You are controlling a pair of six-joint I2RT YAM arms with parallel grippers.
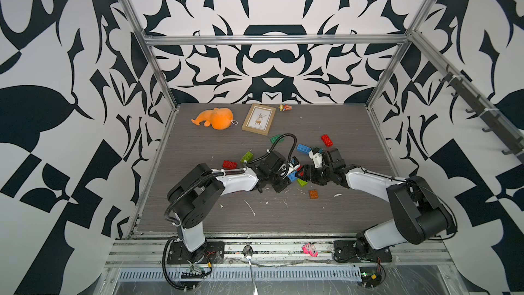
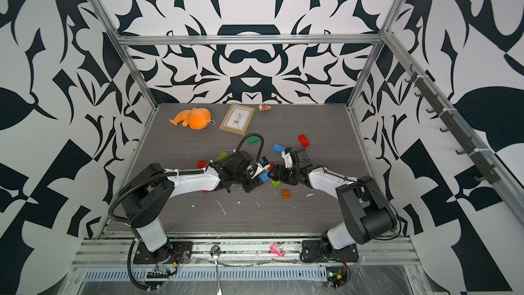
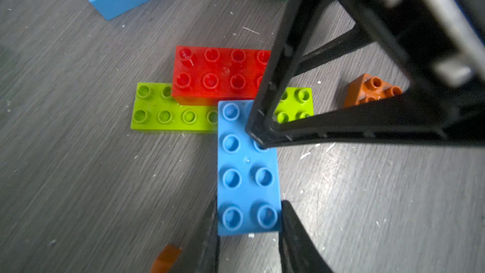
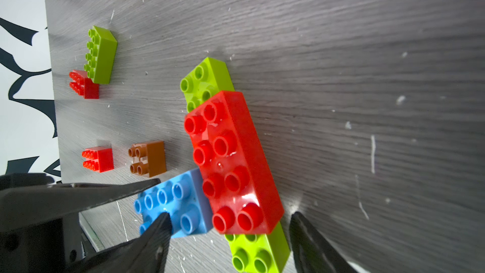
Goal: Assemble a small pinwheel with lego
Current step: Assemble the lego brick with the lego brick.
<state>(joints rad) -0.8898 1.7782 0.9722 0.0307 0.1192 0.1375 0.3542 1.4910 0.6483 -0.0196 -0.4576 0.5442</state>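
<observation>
Nearest you on the grey wood-grain bench, a small orange-brown square studded brick lies loose, just short of the work; route both claws clear of it. Behind it, at mid-bench, sits the part-built pinwheel: a red 2x4 studded brick stacked on a lime green 2x8 studded brick, with a blue 2x4 studded brick set crosswise, its far end over the lime brick and butted against the red one. The step in hand appears to be seating this blue blade. The left claw is closed narrow on the blue brick's free end, one finger on each long side; hold that grip square so the brick cannot yaw. The right claw stands wide and grips nothing; its jaws straddle the red brick's end, and one fingertip rests on the blue brick near the overlap. Press straight down there, over the covered studs and not on the overhang, or the stack is likely to tip. Whether the studs are fully home cannot be told. Farther back lie spares: a second lime green brick, a second blue brick and a dark green brick. Pose: the left arm and the right arm reach in low from their near-edge bases, forearms nearly level, claws meeting tip to tip over the stack.
</observation>
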